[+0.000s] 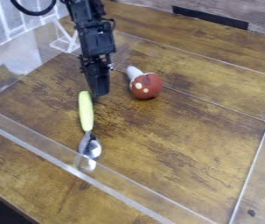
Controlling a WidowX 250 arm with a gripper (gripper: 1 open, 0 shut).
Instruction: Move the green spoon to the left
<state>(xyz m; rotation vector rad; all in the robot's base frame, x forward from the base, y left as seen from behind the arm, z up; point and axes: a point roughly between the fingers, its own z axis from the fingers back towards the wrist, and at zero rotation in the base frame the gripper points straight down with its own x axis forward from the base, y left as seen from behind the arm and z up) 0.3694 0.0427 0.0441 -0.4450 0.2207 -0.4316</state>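
Note:
The green spoon [86,116] lies flat on the wooden table, its yellow-green handle pointing away from me and its silver bowl [89,148] near the front clear wall. My black gripper [100,87] hangs just above and slightly right of the handle's far end. Its jaws are shut with nothing between them. It does not hold the spoon.
A red-brown rounded object with a white tip [145,84] lies to the right of the gripper. Clear plastic walls [146,205] ring the wooden work area. A clear plastic stand [62,39] stands at the back left.

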